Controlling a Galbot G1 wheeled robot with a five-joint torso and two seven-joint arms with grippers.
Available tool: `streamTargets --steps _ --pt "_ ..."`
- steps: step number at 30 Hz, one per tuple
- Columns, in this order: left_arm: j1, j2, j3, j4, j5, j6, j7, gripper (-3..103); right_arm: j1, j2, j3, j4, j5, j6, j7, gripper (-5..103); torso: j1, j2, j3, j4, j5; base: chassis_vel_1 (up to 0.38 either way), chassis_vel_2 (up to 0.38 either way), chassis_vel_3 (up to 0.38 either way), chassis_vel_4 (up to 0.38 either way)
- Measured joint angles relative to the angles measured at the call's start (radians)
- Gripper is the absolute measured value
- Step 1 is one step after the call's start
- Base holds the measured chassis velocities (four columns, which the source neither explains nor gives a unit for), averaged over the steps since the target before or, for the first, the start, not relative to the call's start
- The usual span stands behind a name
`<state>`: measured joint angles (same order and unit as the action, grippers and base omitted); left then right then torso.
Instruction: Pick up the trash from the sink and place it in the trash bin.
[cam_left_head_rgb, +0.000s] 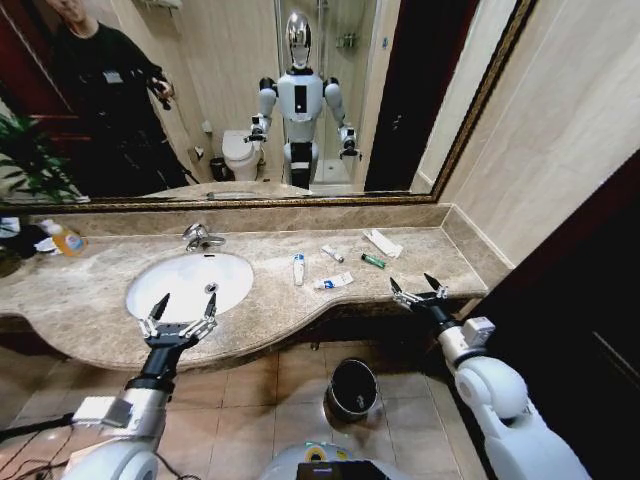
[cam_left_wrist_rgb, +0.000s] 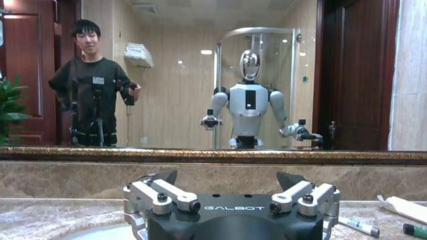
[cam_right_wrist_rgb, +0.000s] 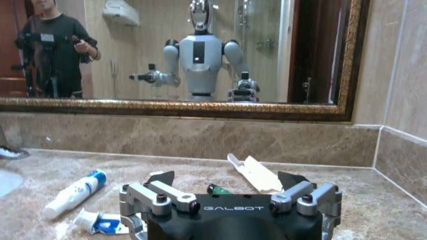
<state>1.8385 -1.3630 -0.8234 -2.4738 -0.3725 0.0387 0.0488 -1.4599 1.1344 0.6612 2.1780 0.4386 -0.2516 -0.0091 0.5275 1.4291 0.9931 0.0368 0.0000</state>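
Note:
The trash lies on the beige countertop (cam_left_head_rgb: 440, 262) to the right of the white sink (cam_left_head_rgb: 235, 272), not in the basin: a white tube (cam_left_head_rgb: 298, 268), a small pen-like tube (cam_left_head_rgb: 332, 254), a squeezed white and blue tube (cam_left_head_rgb: 334, 282), a tiny green tube (cam_left_head_rgb: 373, 260) and a flat white packet (cam_left_head_rgb: 382, 243). My left gripper (cam_left_head_rgb: 178, 317) is open over the sink's front rim. My right gripper (cam_left_head_rgb: 418, 290) is open at the counter's front edge, near the squeezed tube (cam_right_wrist_rgb: 100, 222) and facing the green tube (cam_right_wrist_rgb: 219, 190) and the packet (cam_right_wrist_rgb: 257, 172). The black trash bin (cam_left_head_rgb: 352, 388) stands on the floor below.
A chrome faucet (cam_left_head_rgb: 200, 237) stands behind the basin. An orange-liquid bottle (cam_left_head_rgb: 65, 238) and a plant (cam_left_head_rgb: 25, 160) are at the far left. A gold-framed mirror (cam_left_head_rgb: 300, 100) backs the counter, and a wall (cam_left_head_rgb: 560, 150) closes the right side.

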Motion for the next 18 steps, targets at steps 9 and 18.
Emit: streamTargets --steps 9,18 --pt "0.0 0.0 0.0 0.0 0.0 0.0 0.0 100 0.021 -0.018 0.007 -0.035 -0.011 -0.038 -0.03 100 0.0 0.0 0.0 0.0 -0.0001 0.0 0.0 0.0 0.0" --pt "0.0 0.0 0.0 0.0 0.0 0.0 0.0 100 0.024 -0.038 -0.002 -0.054 -0.003 -0.006 -0.045 100 0.0 0.0 0.0 0.0 0.0 0.0 0.0 0.0 0.0"
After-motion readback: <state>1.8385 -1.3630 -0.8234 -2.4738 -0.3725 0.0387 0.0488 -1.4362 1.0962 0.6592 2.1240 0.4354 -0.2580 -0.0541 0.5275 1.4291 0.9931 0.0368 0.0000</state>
